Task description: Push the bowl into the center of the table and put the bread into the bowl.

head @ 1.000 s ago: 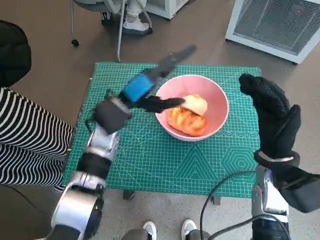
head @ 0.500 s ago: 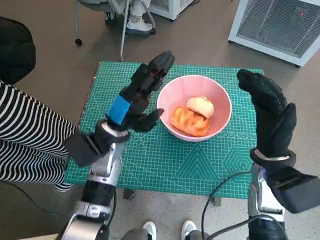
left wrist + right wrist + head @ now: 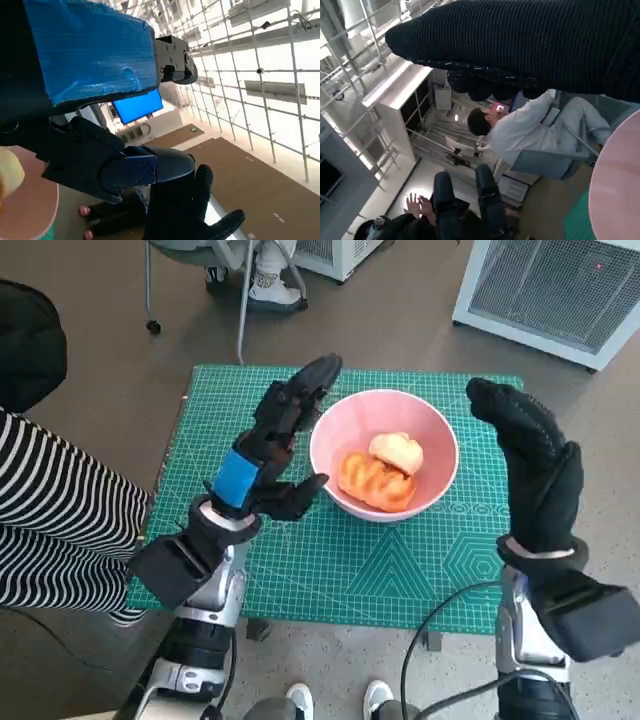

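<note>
Bread [image 3: 385, 472] status?
— Both pieces lie inside the bowl [image 3: 436, 440], mid-desk [image 3: 330, 570].
— Robot hands?
— Left robot hand [image 3: 268, 445] released, beside the bowl's left rim. Right robot hand [image 3: 530, 462] released, raised on the opposite side.

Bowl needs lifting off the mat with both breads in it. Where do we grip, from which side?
Probably the rim of the bowl, from its two open flanks. The bowl stands upright, its walls flare outward, and the bread fills the middle. The left hand and the right hand already flank it, open, so each could cup its own side.
</note>
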You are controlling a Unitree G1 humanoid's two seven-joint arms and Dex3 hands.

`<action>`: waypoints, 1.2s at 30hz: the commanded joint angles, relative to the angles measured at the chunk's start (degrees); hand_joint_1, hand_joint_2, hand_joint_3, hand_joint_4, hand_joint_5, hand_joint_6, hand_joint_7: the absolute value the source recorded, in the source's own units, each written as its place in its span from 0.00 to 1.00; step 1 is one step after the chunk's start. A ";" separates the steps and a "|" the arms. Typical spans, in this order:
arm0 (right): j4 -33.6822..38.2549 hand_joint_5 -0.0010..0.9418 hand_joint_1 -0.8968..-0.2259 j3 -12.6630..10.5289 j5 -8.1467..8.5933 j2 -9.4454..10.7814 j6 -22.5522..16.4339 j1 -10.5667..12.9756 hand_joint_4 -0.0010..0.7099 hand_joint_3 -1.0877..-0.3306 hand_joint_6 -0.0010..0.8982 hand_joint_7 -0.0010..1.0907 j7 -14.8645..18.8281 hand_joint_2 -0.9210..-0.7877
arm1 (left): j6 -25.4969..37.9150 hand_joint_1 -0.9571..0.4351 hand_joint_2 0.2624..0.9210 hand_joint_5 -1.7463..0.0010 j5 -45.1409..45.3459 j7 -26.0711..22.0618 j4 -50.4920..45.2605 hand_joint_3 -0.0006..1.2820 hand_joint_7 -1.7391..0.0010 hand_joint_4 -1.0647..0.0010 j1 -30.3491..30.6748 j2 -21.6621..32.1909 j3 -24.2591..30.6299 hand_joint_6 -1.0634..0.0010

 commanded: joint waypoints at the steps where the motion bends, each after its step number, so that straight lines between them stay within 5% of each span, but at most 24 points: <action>1: 0.16 0.01 0.14 0.16 -0.20 -0.53 1.43 0.21 0.29 0.41 0.06 0.48 0.19 0.00 | -0.42 0.17 1.00 1.00 -1.40 -0.78 0.62 0.42 0.75 0.89 0.28 0.99 0.83 1.00; 16: 2.80 0.00 0.16 0.13 -0.83 -1.77 1.77 -0.91 0.28 0.41 0.05 0.48 0.47 0.00 | 2.92 0.15 1.00 0.99 -10.89 -8.21 3.61 0.46 0.85 0.93 -1.31 2.01 3.77 1.00; 36: 3.28 0.00 0.17 -0.03 -1.31 -2.45 2.20 -1.82 0.29 0.40 0.05 0.48 0.05 0.00 | 0.72 0.15 1.00 0.98 -10.24 -9.58 7.01 0.46 0.83 0.91 -2.95 0.68 4.58 1.00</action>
